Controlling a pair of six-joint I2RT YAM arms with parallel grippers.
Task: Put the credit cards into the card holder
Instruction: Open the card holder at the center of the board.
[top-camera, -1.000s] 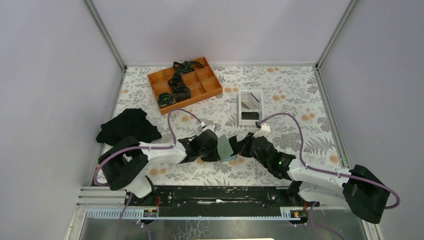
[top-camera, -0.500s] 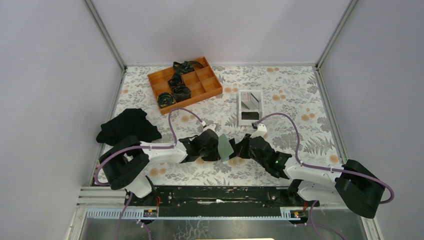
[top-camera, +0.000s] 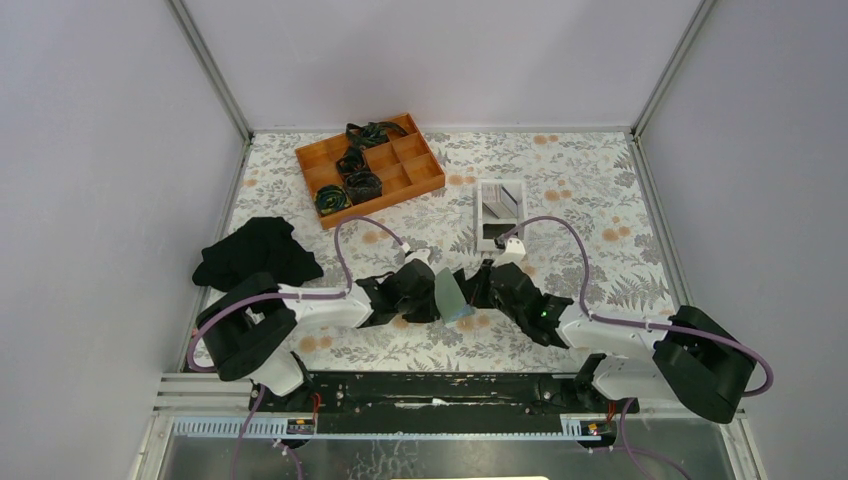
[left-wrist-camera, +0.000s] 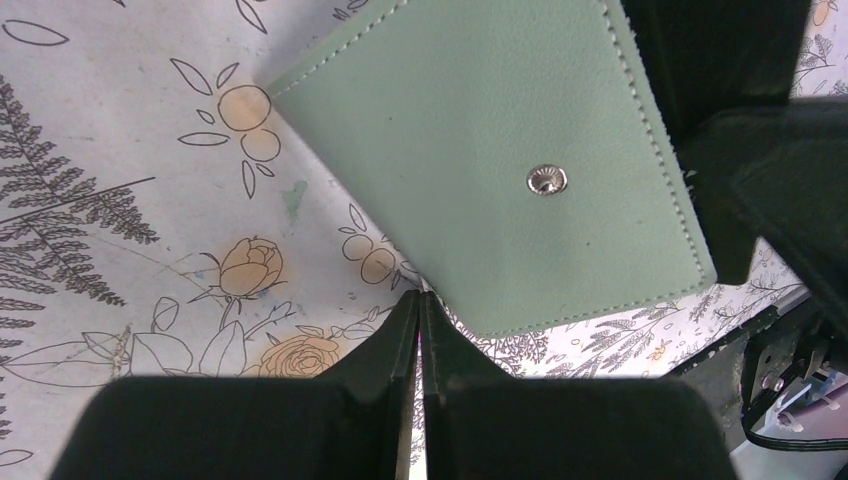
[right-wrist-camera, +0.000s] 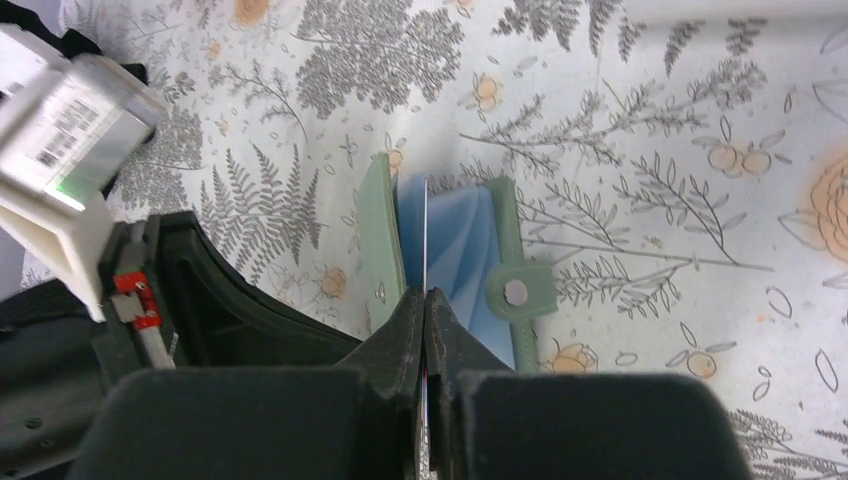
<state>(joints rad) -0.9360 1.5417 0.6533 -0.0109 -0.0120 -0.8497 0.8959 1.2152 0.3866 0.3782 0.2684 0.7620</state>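
Near the table's (top-camera: 600, 200) front edge, centre, the holder (top-camera: 449, 296) stands on edge between both grippers. Its lower edge sits in the clenched left gripper (left-wrist-camera: 419, 310). The right gripper (right-wrist-camera: 424, 305) is pinched on a thin card (right-wrist-camera: 425, 225), edge-on, tip inside the holder's open light-blue pocket. Table top has a fern-and-flower print; lilac-grey walls (top-camera: 450, 60), metal corner posts (top-camera: 215, 75).

Orange box (top-camera: 310, 160) with dark rolled items sits at the far-left corner. White tray (top-camera: 487, 243) at far centre holds cards (top-camera: 505, 200). Black cloth (top-camera: 255, 252) lies by the left edge.

Barcode sticker (right-wrist-camera: 75, 135) on the left wrist module is unreadable. Left wrist view shows the holder's stitched outer face and metal snap (left-wrist-camera: 546, 180). Only the right wrist view shows the card.
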